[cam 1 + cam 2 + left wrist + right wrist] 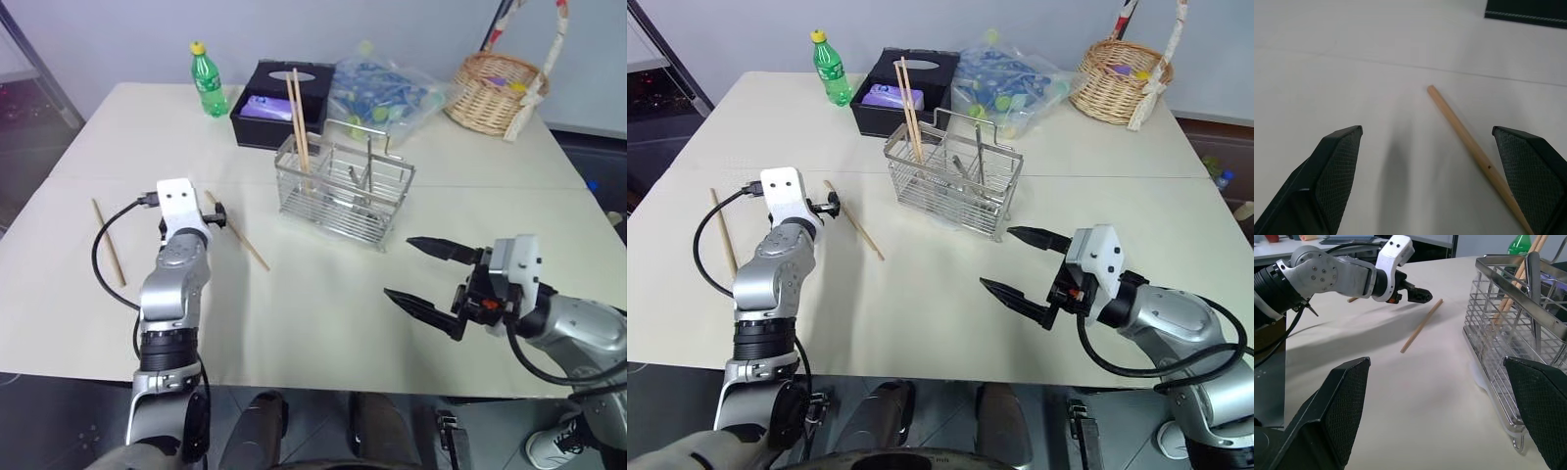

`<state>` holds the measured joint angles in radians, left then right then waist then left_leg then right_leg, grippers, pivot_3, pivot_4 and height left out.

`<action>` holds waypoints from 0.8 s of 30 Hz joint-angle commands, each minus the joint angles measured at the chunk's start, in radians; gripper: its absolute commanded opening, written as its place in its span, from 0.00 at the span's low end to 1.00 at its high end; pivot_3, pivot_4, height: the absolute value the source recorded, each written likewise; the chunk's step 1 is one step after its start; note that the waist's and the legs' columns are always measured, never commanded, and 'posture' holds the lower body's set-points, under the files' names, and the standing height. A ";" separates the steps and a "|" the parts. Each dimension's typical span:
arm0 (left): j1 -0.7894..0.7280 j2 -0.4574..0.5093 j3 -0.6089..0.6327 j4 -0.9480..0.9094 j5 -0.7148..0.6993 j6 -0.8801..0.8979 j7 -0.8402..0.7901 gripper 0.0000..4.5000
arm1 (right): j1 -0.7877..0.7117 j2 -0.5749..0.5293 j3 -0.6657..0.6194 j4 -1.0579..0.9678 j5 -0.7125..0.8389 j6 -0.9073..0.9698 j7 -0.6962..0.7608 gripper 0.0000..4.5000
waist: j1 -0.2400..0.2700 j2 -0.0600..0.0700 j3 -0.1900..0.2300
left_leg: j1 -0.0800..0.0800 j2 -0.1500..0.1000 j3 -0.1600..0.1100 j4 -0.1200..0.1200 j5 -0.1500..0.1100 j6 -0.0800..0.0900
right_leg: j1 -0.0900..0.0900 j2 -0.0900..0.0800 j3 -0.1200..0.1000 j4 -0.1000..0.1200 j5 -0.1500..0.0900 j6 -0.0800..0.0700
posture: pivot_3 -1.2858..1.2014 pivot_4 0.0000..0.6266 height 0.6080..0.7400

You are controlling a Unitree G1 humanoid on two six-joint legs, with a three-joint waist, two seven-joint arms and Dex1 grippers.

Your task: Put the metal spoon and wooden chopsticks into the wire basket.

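Bare table (313,313) lies between both arms; the wire basket (343,191) blocks farther reach.

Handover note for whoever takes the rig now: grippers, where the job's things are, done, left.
Left gripper: open, empty, over the table beside a loose chopstick.
Right gripper: open, empty, in front of the wire basket.
Done: two chopsticks stand upright in the basket's left end; the spoon is in the basket too.
Left: two chopsticks lie on the table, the one by the left gripper and another further left. Both need to go into the basket.
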<state>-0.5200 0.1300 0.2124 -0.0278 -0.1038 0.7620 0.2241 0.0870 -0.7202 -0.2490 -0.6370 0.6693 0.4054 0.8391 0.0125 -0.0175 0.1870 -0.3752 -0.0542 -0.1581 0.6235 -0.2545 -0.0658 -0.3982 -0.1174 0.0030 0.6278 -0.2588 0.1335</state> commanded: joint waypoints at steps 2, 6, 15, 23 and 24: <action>-0.058 -0.045 0.011 0.047 0.019 0.015 0.057 1.00 | 0.001 0.009 -0.008 -0.013 -0.001 -0.022 -0.006 0.99 | 0.001 0.000 0.000 | 0.000 0.000 0.000 0.000 0.000 0.000 | 0.000 0.000 0.000 0.000 0.000 0.000 | 0.52 0.24 1.00; -0.116 -0.102 0.051 0.119 0.009 0.060 0.122 1.00 | 0.013 0.010 -0.010 -0.023 0.001 -0.023 -0.011 0.99 | 0.000 -0.003 0.002 | 0.000 0.000 0.000 0.001 0.000 0.000 | 0.000 0.000 0.000 0.000 0.000 0.000 | 0.52 0.24 1.00; -0.212 -0.142 0.107 0.232 0.017 0.210 0.206 1.00 | 0.040 0.007 -0.022 -0.039 0.004 -0.025 -0.020 0.99 | 0.000 -0.003 0.002 | -0.001 0.000 0.000 0.004 -0.001 0.000 | 0.001 0.000 0.000 0.000 0.000 0.001 | 0.52 0.24 1.00; -0.257 -0.188 0.184 0.270 0.041 0.329 0.330 1.00 | 0.037 -0.003 -0.038 -0.028 0.010 -0.026 -0.016 0.99 | -0.002 -0.002 0.001 | 0.000 0.000 0.000 0.004 -0.001 0.000 | 0.002 0.000 0.000 0.000 -0.001 0.002 | 0.52 0.24 1.00; -0.258 -0.190 0.188 0.271 0.041 0.332 0.332 1.00 | 0.036 -0.005 -0.042 -0.025 0.013 -0.025 -0.014 0.99 | -0.002 -0.002 0.001 | 0.001 0.000 0.000 0.004 -0.001 0.000 | 0.002 0.000 0.000 0.000 -0.001 0.002 | 0.52 0.24 1.00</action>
<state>-0.8085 -0.0540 0.3728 0.2033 -0.0738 1.0411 0.5306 0.1265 -0.7182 -0.2585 -0.6358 0.6706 0.3998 0.8216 0.0103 -0.0197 0.1881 -0.3747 -0.0546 -0.1576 0.6280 -0.2553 -0.0655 -0.3963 -0.1175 0.0031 0.6283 -0.2595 0.1359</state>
